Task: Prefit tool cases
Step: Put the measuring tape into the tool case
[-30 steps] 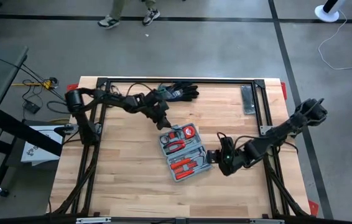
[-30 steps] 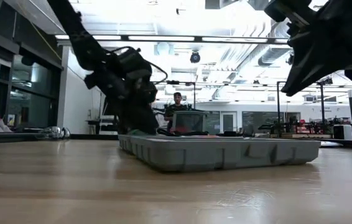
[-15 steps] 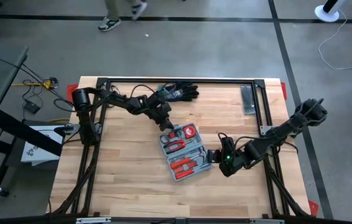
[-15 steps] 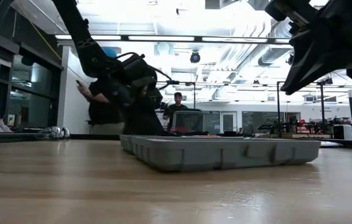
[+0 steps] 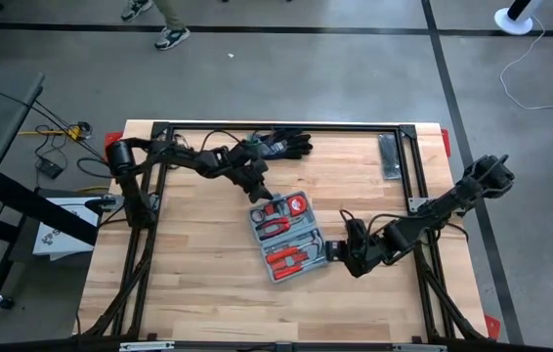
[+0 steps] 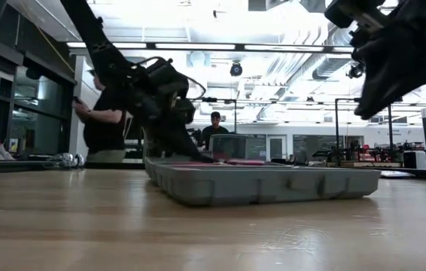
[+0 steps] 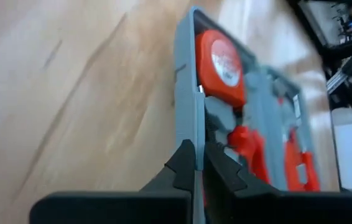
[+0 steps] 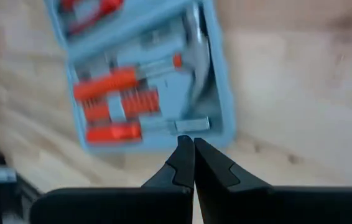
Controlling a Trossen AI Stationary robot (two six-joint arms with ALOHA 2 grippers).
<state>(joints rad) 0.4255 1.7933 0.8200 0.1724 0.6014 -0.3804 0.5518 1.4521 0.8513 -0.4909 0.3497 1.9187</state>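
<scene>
The grey-blue tool case (image 5: 286, 238) lies open on the wooden table, with red tools in its recesses. Its flat bottom rests on the wood (image 6: 266, 184). My left gripper (image 5: 260, 199) is at the case's far left corner, shut on its rim. My right gripper (image 5: 336, 252) is shut with nothing between its fingers. It hangs just off the case's right end, by the hammer head. In the low view it stands above the case (image 6: 371, 105). My left gripper pinches the case's thin side wall (image 7: 196, 143) near the far left corner, by the red tape measure. One finger (image 7: 185, 165) is outside the wall and the other (image 7: 216, 171) is inside the tray. The fingers slant down from the far left. The case stays flat on the table.
Black-and-green gloves (image 5: 281, 145) lie at the far edge and a dark flat bar (image 5: 391, 156) at the far right. A black frame (image 5: 208, 127) rims the table. Bare wood (image 5: 179, 274) lies near left. A person (image 6: 104, 128) stands beyond the table.
My left gripper has tipped down onto the case's far left corner and shut on its rim. The case has stayed flat. A person has walked past behind the table.
</scene>
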